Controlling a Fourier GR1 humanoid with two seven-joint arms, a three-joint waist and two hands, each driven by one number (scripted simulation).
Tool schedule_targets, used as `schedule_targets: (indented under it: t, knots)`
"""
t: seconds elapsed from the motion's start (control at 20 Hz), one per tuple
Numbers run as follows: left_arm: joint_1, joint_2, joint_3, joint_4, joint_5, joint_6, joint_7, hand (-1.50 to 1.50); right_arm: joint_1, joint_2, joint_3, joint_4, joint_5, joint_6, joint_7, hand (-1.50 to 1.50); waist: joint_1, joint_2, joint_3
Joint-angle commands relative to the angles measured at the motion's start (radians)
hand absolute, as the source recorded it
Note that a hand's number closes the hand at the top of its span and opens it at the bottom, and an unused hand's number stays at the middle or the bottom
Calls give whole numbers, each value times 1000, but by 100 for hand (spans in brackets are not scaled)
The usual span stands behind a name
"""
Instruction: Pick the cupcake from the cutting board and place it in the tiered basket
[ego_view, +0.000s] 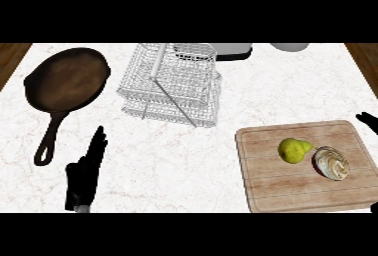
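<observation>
Left hand rests low on the counter, fingers straight and together, pointing up the view, holding nothing. Right hand shows only as dark fingertips at the right edge, and whether it is spread or curled cannot be told. Far right of the left hand, just below and left of those fingertips, lies the board. Up and right of the left hand stands the wire basket, well apart from the board. Just above the left hand sits the pan, handle pointing down toward it. On the board's right half, the cupcake lies touching a pear on its left.
</observation>
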Motion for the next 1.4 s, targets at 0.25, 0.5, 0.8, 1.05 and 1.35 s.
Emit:
schedule_targets:
  t: [0.25, 0.5, 0.8, 1.05, 1.35]
  knots:
    - [12, -7, 32, 74, -3, -44, -20, 0, -31, 91, 0, 39, 66, 101, -15, -150, -3, 4, -3]
    - [-21, -36, 21, 47, -30, -15, 41, 0, -49, 133, 85, -7, 179, 146, 114, -150, -4, 4, -3]
    - [38, -5, 39, -5, -17, -59, 53, 0, -131, 202, 115, 81, 224, 216, 169, -150, 3, 4, -3]
    - [-13, -78, 23, 74, -67, -18, -3, 0, -184, 229, 66, 110, 220, 301, 167, -150, -1, 4, -3]
    - [-10, -71, 65, 117, -47, -51, -40, 0, -131, 223, 69, 174, 315, 276, 70, -150, -3, 5, -3]
